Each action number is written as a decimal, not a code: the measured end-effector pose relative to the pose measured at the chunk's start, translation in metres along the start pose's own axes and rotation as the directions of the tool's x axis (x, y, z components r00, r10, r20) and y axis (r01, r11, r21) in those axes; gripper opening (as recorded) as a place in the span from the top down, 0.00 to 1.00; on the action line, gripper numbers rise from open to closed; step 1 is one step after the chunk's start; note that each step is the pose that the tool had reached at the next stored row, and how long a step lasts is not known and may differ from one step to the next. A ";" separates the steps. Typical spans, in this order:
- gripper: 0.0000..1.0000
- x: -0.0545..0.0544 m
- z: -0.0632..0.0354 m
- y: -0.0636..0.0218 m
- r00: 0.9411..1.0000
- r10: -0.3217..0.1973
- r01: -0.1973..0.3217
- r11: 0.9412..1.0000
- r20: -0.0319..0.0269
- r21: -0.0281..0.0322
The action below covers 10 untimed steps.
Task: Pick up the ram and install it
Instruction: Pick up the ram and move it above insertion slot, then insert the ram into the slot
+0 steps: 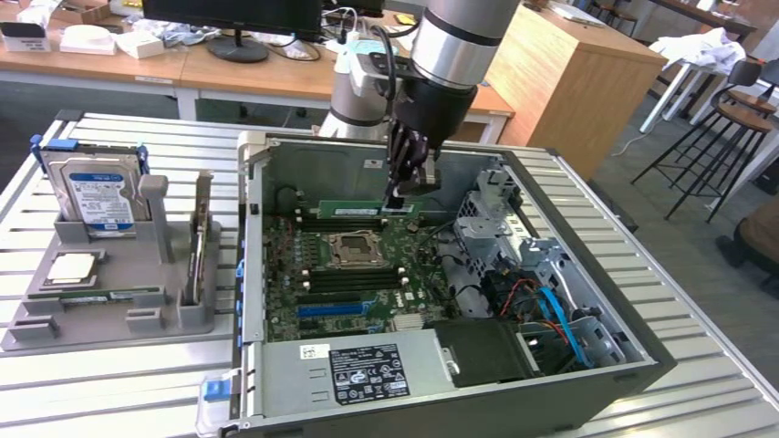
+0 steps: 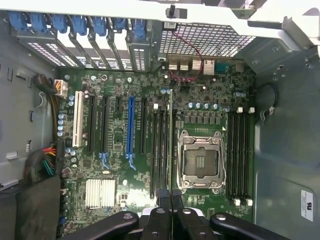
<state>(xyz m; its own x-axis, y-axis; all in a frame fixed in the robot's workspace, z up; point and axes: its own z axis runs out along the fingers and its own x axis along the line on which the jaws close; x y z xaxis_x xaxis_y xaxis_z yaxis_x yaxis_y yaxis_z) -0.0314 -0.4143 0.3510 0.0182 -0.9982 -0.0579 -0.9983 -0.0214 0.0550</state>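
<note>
Open case [image 1: 250,237], sheet-metal walls on all sides; grey drive cage [image 1: 499,214] stands close on the exterior view's right. Gripper [image 1: 407,193] has its jaws pinched nearly together on the ram [image 1: 353,211], a thin green stick with a pale label, held level on edge over the motherboard [image 1: 323,292]. Wrist view: ram [image 2: 170,125] seen edge-on (a mere line), just beside the black slot rails [image 2: 159,145] and near the silver CPU socket [image 2: 200,160].

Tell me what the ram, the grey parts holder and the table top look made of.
ram: green circuit-board laminate, probably fibreglass, matte, pale label.
parts holder: uniform matte grey, blocky shapes, likely plastic.
table top: silver ribbed slats with soft sheen, probably aluminium.
</note>
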 end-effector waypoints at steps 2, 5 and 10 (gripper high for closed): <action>0.88 0.000 0.0000 0.0000 1.000 0.000 0.000 1.000 0.000 0.000; 0.88 0.000 0.0002 0.0000 1.000 0.000 0.000 1.000 0.000 0.000; 0.88 0.002 0.0001 0.0001 1.000 0.000 0.000 1.000 0.000 0.000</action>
<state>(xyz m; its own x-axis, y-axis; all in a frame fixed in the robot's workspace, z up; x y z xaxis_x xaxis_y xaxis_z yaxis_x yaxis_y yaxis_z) -0.0314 -0.4164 0.3508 0.0182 -0.9981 -0.0581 -0.9983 -0.0214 0.0550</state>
